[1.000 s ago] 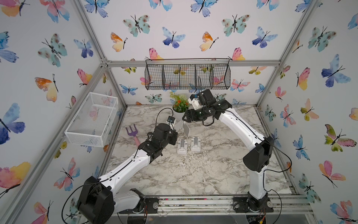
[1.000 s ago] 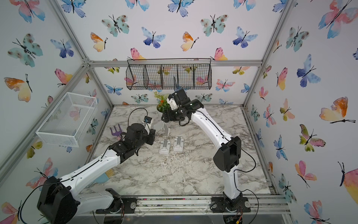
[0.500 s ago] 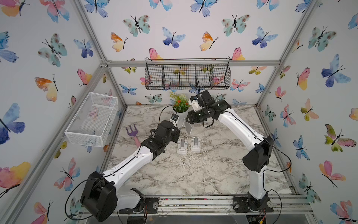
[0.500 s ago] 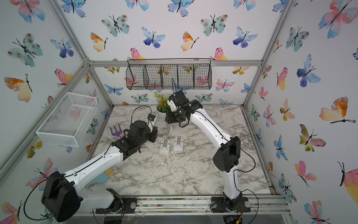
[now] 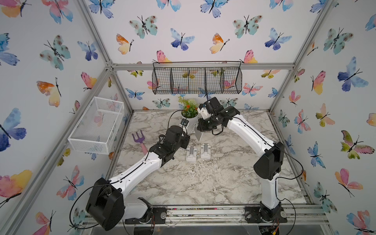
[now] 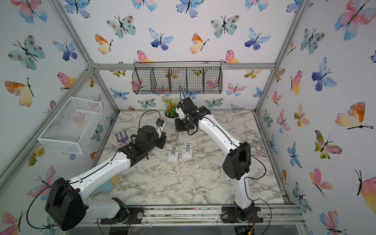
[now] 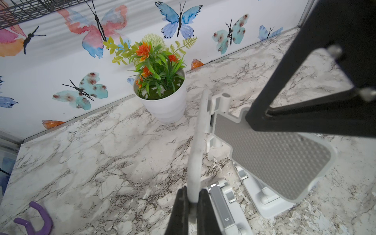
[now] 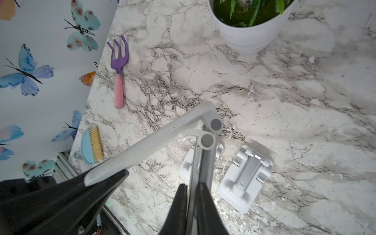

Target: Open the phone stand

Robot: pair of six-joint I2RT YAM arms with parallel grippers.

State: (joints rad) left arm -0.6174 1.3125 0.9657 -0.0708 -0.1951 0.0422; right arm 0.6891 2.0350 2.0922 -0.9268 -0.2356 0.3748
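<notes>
Looking across the views, you have the stand [image 5: 197,133] held up off the table [image 5: 183,183] between both arms. Your left gripper [image 7: 192,193] is clamped on the edge of its white plate [image 7: 196,146]. Your right gripper [image 8: 192,189] is closed on the grey-padded plate [image 7: 274,160]. The two plates splay apart at the hinge [image 8: 207,140], so the stand is partly unfolded. It hangs near the pot [image 7: 164,105], above two folded stands [image 5: 191,153] that lie side by side.
</notes>
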